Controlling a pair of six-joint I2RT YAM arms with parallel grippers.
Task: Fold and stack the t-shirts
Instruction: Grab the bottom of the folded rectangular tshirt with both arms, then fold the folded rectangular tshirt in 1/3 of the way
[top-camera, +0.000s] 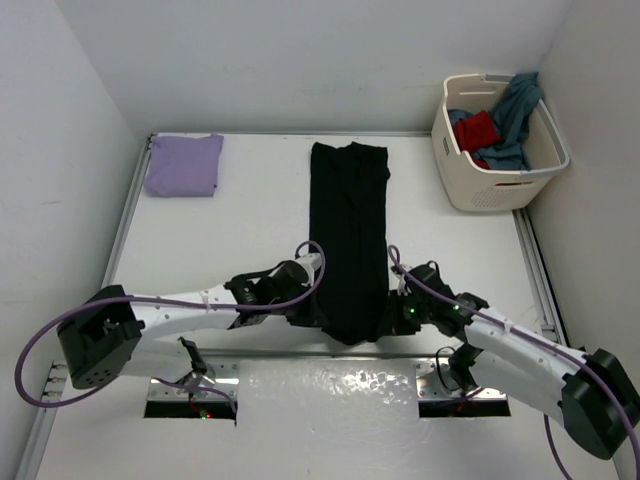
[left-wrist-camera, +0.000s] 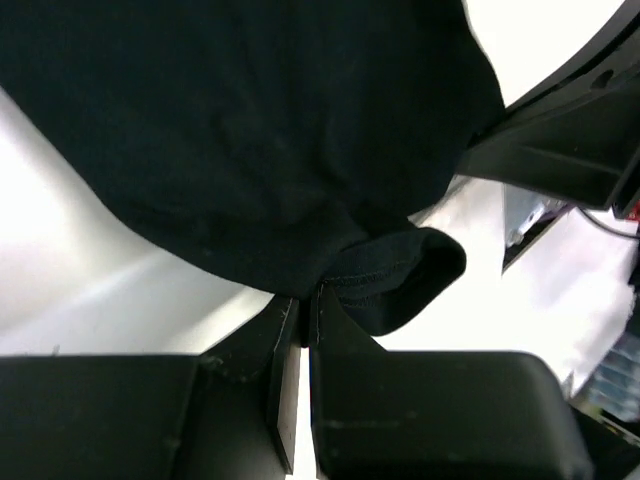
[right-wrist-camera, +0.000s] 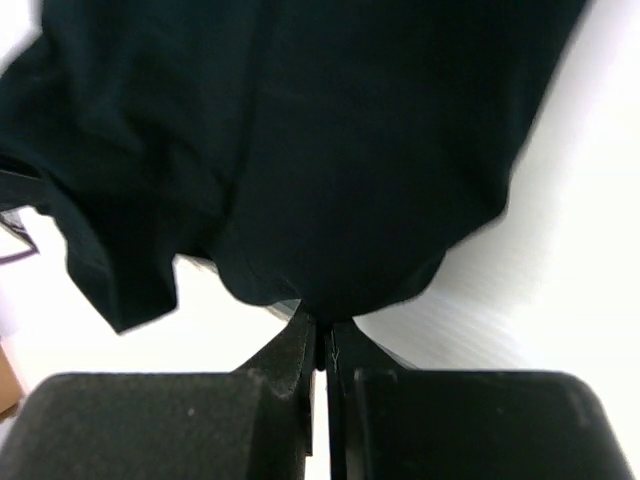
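No word, label, brand mark or number can be read in any of the three views. The black t-shirt (top-camera: 348, 240) and the purple t-shirt (top-camera: 184, 165) show only plain cloth. The basket (top-camera: 490, 190) has a faint patch of small dots on its wall, too small to tell whether it is anything but a pattern.

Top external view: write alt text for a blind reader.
The left end effector and right end effector pinch the near corners of a black t-shirt lying as a long strip. A folded lavender t-shirt sits far left; a cream basket far right holds a red t-shirt and teal t-shirt.
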